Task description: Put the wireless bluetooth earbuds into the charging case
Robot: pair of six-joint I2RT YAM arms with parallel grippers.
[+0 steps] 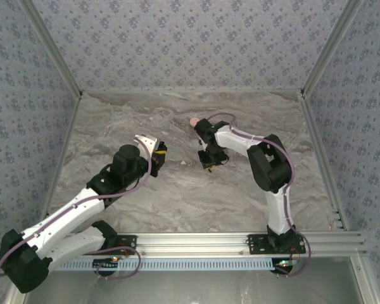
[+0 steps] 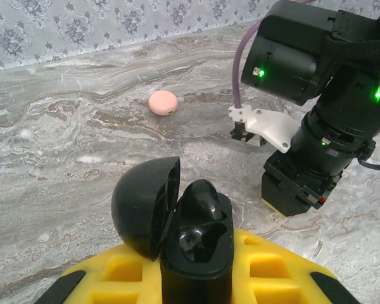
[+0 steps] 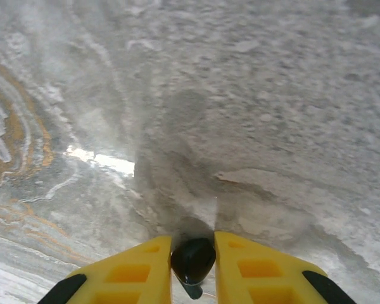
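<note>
Left wrist shows the open charging case (image 2: 196, 259); right wrist, an earbud (image 3: 192, 261).

The charging case (image 2: 196, 253) runs off the bottom edge

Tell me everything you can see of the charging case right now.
The charging case is small and glossy black, plastic by its look. It is open: the domed lid hinges out to the left and stands nearly upright. In the base, what looks like one earbud sits in the far well; the near well looks empty. The left gripper holds the base, its yellow fingers pressing both sides.
</note>
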